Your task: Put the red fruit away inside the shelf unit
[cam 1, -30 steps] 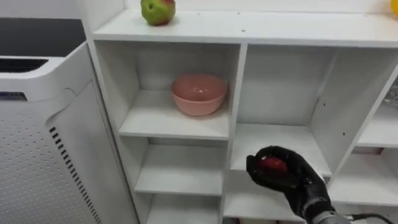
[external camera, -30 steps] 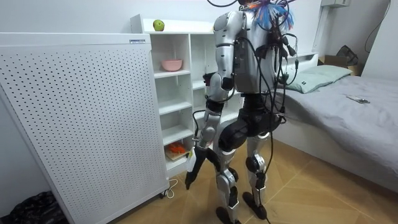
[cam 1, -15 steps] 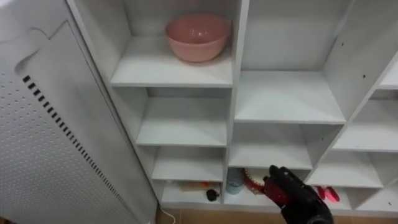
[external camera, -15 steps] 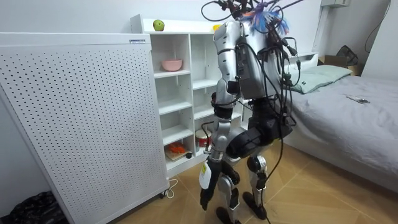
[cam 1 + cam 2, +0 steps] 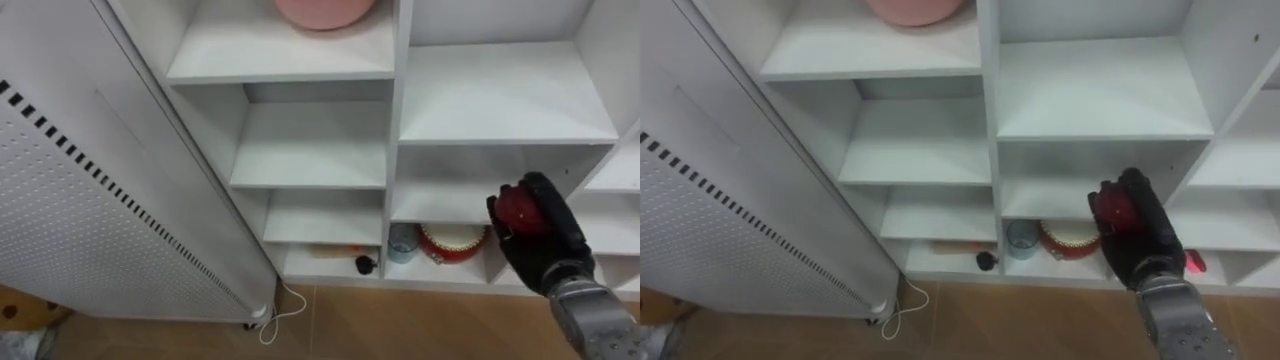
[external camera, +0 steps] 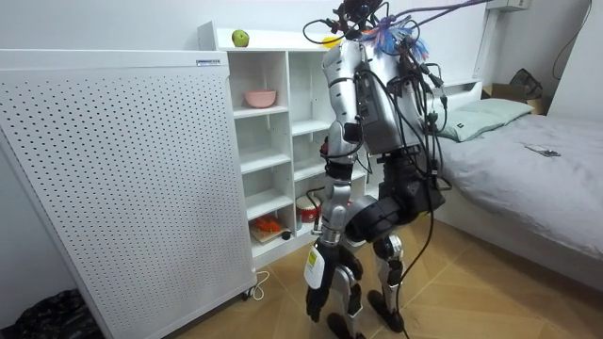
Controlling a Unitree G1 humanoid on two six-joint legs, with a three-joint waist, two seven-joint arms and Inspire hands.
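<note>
A big white board full of little holes point(image 6: 122, 179) stands just beside the white closet point(image 5: 318, 150). The robot stands nearly upright in front of the closet. A pink bowl point(image 5: 325, 10) sits on a high shelf on the left side. A round red dish point(image 5: 452, 243) sits on the bottom shelf. The left robot hand point(image 6: 315, 299) hangs low by the legs. The right robot hand point(image 5: 545, 245) is curled tight round a red fruit point(image 5: 518, 208), up in the air in front of the low shelves. A green apple point(image 6: 240, 38) rests on top of the closet. A small blue cup point(image 5: 403, 242) stands just beside the dish.
</note>
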